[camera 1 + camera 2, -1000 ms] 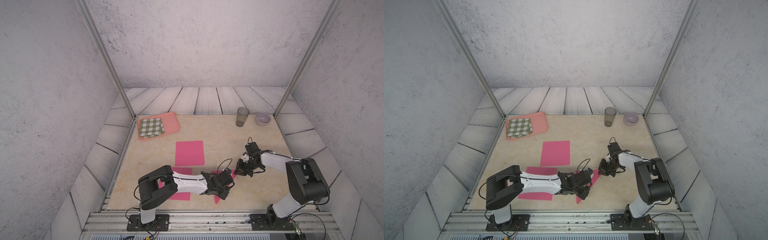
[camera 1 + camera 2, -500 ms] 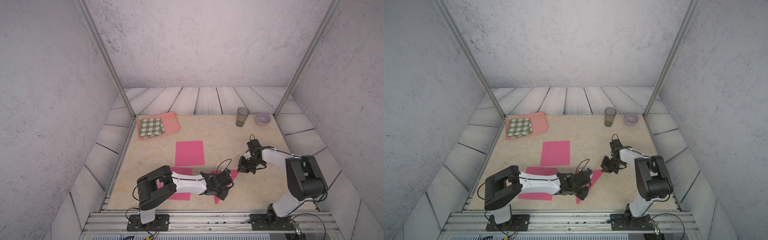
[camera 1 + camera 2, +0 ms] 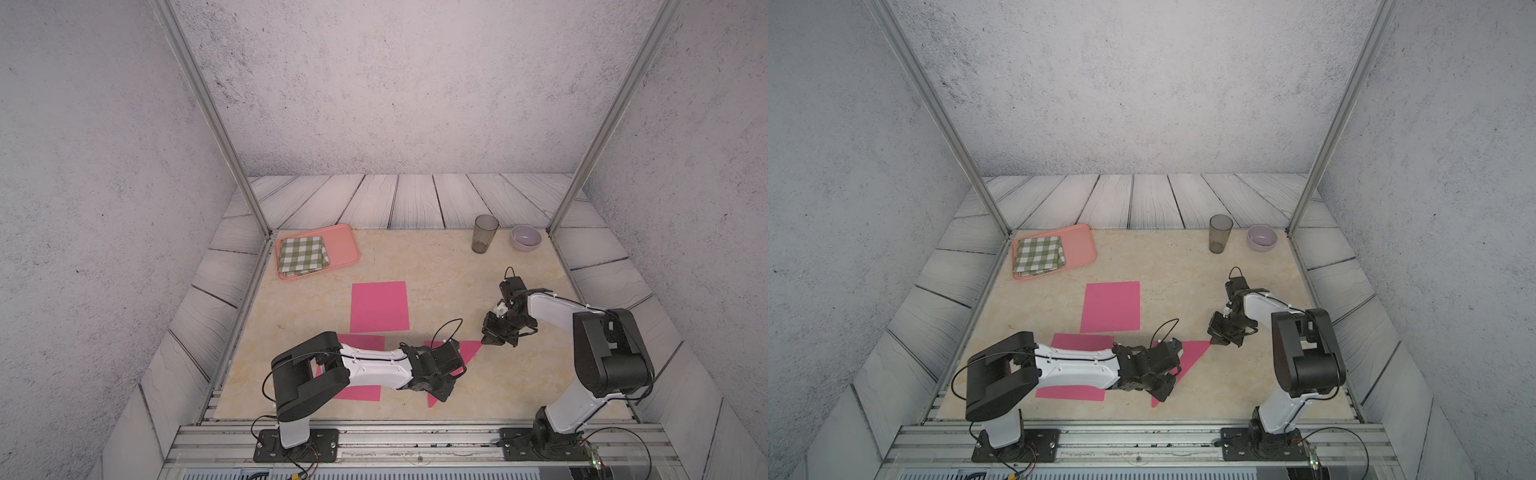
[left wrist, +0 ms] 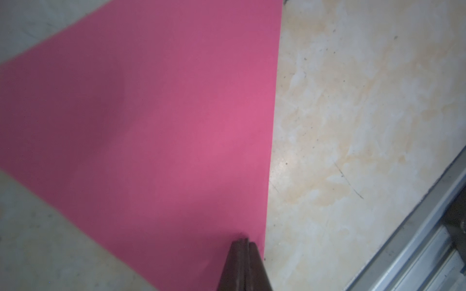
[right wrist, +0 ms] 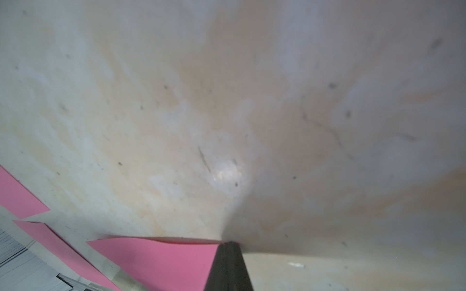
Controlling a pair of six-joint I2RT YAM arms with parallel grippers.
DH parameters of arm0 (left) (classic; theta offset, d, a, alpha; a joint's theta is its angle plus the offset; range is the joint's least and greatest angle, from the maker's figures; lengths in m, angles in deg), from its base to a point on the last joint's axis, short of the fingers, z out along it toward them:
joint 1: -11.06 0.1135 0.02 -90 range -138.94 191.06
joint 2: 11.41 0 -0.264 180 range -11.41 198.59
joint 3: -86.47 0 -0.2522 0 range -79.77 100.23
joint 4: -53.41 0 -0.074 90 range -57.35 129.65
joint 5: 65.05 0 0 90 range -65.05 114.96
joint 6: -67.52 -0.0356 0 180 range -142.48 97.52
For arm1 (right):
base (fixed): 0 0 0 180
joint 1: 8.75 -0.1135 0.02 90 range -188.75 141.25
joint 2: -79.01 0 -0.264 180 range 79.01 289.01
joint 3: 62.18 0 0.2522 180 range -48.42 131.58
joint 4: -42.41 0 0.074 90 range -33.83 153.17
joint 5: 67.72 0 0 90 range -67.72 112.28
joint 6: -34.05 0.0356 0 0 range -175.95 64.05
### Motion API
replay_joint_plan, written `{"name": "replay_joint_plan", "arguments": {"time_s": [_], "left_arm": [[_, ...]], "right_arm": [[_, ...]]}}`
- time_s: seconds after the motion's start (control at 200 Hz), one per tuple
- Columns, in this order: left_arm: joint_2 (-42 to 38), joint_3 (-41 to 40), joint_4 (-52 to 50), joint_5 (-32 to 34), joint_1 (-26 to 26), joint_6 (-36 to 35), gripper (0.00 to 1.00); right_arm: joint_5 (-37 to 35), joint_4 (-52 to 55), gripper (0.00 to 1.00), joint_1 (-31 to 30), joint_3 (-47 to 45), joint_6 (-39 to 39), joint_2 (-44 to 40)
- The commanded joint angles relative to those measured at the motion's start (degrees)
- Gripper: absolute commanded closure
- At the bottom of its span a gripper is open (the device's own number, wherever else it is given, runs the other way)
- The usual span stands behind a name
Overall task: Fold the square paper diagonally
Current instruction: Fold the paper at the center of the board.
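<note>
The pink paper (image 3: 469,353) (image 3: 1192,357) lies folded into a triangle near the table's front middle. My left gripper (image 3: 445,395) (image 3: 1163,395) is shut, and its tips press down on the paper (image 4: 151,126) just inside the long straight edge. In the left wrist view the left gripper (image 4: 245,241) has nothing between its jaws. My right gripper (image 3: 486,341) (image 3: 1214,341) is also shut, with its tips at the triangle's right-hand point. In the right wrist view the right gripper (image 5: 228,243) touches that corner of the paper (image 5: 164,262), whose edge lifts slightly off the table.
A flat pink sheet (image 3: 379,306) lies behind the triangle. Another pink sheet (image 3: 361,392) sits partly under my left arm. At the back left is an orange tray (image 3: 347,245) with a checked cloth (image 3: 302,254). A grey cup (image 3: 484,233) and a bowl (image 3: 525,237) stand at the back right.
The right arm's wrist has swung slightly back and to the right, with its tips staying by the triangle's right point. The left arm has hardly moved.
</note>
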Motion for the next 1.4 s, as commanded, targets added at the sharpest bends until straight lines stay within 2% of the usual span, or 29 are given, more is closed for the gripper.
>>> {"name": "replay_joint_plan", "arguments": {"time_s": [0.0,0.365,0.591,0.696,0.771,0.886,1.031,1.201,1.391], "left_arm": [[-0.89,-0.77,-5.22,0.54,-0.28,-1.06,1.0],[-0.62,1.66,-7.76,0.07,-0.3,-3.11,1.0],[-0.88,3.14,-8.29,0.71,-0.28,-5.42,1.0],[-0.53,4.24,-8.16,0.79,-0.28,-6.74,1.0],[-0.44,4.79,-8.13,1.06,-0.36,-7.4,1.0],[-1.24,4.17,-7.38,2.12,-0.37,-7.96,1.0],[-3.02,2.75,-6.68,3.7,-0.37,-8.39,1.0],[-5.24,0.86,-5.82,4.32,-0.37,-8.13,1.0],[-7.84,-0.77,-4.92,4.68,-0.64,-8.48,1.0]], "right_arm": [[-3.42,1.76,0.98,0.83,0.08,-1.31,1.66],[-1.2,2.28,0.98,1.8,1.12,-2.7,-0.39],[0.12,9.02,0.93,1.7,3.85,-2.59,-14.59],[4.54,9.77,0.89,1.16,2.75,-1.52,-20.75],[7.67,10.02,0.87,-0.21,1.75,-1.23,-22.22],[9.23,6.14,0.86,-5.1,-1.21,1.04,-20.77],[9.56,-2.32,0.87,-10.96,-4.37,5.0,-14.79],[9.42,-10.29,0.88,-11.51,-6.83,7.56,-9.35],[7.31,-11.87,0.88,-11.58,-7.47,6.52,-3.51]]}}
